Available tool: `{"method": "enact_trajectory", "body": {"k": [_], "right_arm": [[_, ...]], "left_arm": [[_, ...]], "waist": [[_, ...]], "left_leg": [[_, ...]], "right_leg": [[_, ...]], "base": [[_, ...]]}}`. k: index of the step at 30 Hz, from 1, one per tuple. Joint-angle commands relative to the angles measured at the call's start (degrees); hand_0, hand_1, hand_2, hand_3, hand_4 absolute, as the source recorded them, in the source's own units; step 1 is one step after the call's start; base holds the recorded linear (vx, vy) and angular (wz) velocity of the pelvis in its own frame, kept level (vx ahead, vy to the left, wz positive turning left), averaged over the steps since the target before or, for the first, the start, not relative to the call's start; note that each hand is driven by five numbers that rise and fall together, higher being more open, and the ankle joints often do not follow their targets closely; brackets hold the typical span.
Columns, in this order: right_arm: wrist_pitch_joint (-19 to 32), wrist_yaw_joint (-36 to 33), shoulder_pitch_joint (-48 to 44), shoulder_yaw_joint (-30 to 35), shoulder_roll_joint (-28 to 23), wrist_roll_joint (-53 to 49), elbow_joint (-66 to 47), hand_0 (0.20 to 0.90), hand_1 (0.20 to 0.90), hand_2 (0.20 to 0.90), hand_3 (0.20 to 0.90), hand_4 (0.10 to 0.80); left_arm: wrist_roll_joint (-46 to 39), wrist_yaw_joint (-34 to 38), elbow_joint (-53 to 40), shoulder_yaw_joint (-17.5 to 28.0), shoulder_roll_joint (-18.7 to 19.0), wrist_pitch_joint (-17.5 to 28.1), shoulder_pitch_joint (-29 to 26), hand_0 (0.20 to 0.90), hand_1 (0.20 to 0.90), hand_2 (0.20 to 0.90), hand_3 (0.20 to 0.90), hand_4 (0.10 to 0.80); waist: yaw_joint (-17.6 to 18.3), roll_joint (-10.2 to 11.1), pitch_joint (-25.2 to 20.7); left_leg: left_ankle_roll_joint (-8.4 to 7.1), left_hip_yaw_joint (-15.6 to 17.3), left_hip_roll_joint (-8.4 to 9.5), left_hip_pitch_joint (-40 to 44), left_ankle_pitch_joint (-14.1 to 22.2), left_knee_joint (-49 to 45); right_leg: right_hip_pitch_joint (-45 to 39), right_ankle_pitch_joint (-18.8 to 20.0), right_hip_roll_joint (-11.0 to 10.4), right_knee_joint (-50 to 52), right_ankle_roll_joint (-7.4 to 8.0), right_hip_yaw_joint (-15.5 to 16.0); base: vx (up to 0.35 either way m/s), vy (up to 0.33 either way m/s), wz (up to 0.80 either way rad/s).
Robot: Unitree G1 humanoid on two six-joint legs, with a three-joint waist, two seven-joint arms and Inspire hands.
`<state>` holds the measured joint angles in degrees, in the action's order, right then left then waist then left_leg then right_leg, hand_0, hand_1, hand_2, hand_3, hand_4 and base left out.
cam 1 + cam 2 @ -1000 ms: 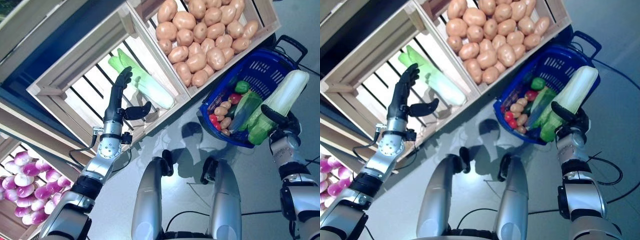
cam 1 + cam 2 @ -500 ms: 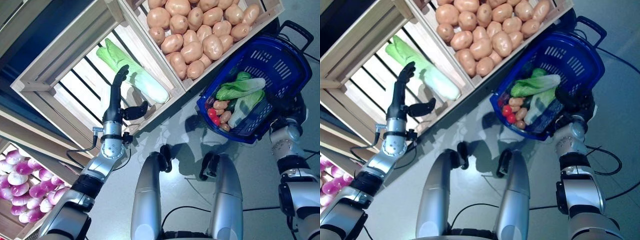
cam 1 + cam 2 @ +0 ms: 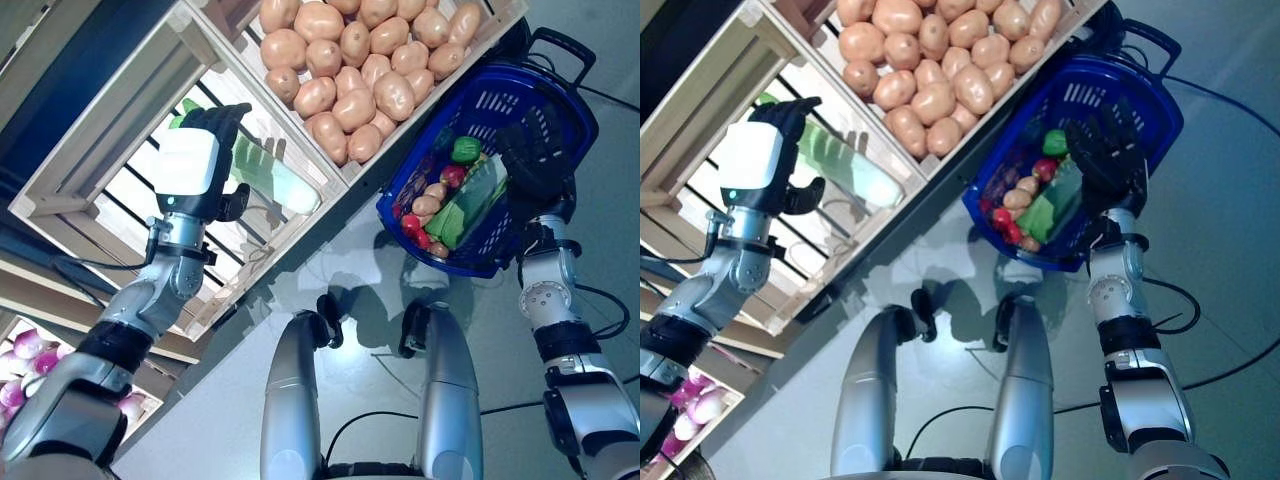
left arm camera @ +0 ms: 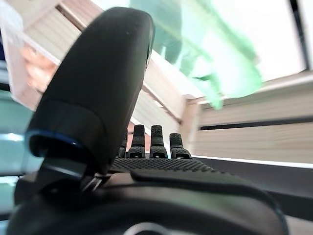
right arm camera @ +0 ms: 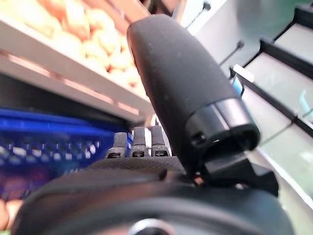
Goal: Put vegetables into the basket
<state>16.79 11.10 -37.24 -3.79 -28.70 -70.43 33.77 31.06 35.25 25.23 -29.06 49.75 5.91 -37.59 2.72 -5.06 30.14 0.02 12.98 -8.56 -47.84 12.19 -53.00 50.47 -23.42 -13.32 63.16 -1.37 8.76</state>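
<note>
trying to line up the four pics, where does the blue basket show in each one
Left eye view: blue basket at upper right, right hand over it.
Right eye view: basket at upper right of centre, same hand over it.
Left wrist view: not in it.
Right wrist view: blurred blue basket, seen past the fingers.
Shared landmark: the potato crate beside the basket, in both eye views and blurred in the right wrist view.

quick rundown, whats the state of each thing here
left hand: open, held out over the cabbage, not gripping it
right hand: open, empty, over the basket
cabbage: lying in the slatted crate
basket: part-filled with vegetables
potato crate: heaped full
</note>
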Motion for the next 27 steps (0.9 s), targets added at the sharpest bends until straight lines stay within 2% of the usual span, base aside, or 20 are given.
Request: {"method": "enact_trajectory", "body": {"k": [1, 6, 14, 22, 23, 27], "right_arm": [[2.2, 8.7, -4.3, 0.4, -2.0, -2.5, -9.3, 0.900, 0.900, 0.900, 0.900, 0.800], [2.0, 8.7, -5.9, -1.1, -2.5, 0.6, -9.5, 0.900, 0.900, 0.900, 0.900, 0.800], [1.5, 8.3, -6.5, -1.3, -3.2, -0.2, -8.3, 0.900, 0.900, 0.900, 0.900, 0.800], [1.9, 8.6, -4.8, -0.7, -2.7, -1.1, -8.5, 0.900, 0.900, 0.900, 0.900, 0.800], [2.1, 8.5, -4.4, -0.8, -2.4, -0.9, -8.7, 0.900, 0.900, 0.900, 0.900, 0.800], [2.4, 8.2, -3.2, -0.6, -1.5, -0.7, -9.6, 0.900, 0.900, 0.900, 0.900, 0.800]], "left_arm": [[1.9, 0.7, 0.0, 0.6, 3.4, -1.5, -7.4, 0.900, 0.900, 0.900, 0.900, 0.800], [0.9, -1.6, 4.0, -2.5, 3.0, -3.2, -10.2, 0.900, 0.900, 0.900, 0.900, 0.800], [-1.1, -4.1, 8.8, -3.0, 1.6, -5.6, -11.6, 0.900, 0.900, 0.900, 0.900, 0.800], [-8.0, -1.2, 13.1, 2.0, -1.1, -6.7, -9.4, 0.900, 0.900, 0.900, 0.900, 0.800], [-10.0, 1.0, 13.4, 3.2, -1.8, -6.0, -8.7, 0.900, 0.900, 0.900, 0.900, 0.800], [-9.6, 9.4, 12.6, 7.3, -3.4, -1.4, -6.8, 0.900, 0.900, 0.900, 0.900, 0.800]], "waist": [[2.2, -1.8, -0.3], [2.7, -1.7, -0.3], [3.1, -1.5, -0.3], [3.0, -0.7, -0.3], [3.0, -0.6, -0.3], [2.5, -0.1, -0.3]], "left_leg": [[1.25, 4.7, 1.04, 6.8, 7.4, -2.0], [1.07, 5.1, 0.68, 6.1, 7.0, -1.5], [1.19, 5.6, 0.11, 4.2, 7.5, -1.9], [1.08, 5.4, 0.02, 2.4, 8.0, -2.2], [1.11, 5.3, 0.04, 2.2, 8.2, -2.3], [1.06, 4.7, 0.16, 1.5, 8.6, -2.7]], "right_leg": [[-4.6, 5.5, 1.4, -7.5, 0.18, 0.3], [-3.7, 6.2, 2.0, -8.3, 0.38, -0.3], [-1.6, 6.7, 2.5, -8.1, 0.62, -1.0], [-0.1, 6.9, 2.7, -7.8, 0.87, -1.2], [0.2, 6.9, 2.7, -7.6, 0.86, -1.2], [0.7, 6.6, 2.5, -7.2, 0.87, -0.9]], "base": [[-0.002, 0.014, -0.10], [-0.011, 0.012, -0.03], [-0.013, 0.011, -0.07], [0.000, 0.000, 0.00], [0.000, 0.000, 0.00], [0.000, 0.000, 0.00]]}}
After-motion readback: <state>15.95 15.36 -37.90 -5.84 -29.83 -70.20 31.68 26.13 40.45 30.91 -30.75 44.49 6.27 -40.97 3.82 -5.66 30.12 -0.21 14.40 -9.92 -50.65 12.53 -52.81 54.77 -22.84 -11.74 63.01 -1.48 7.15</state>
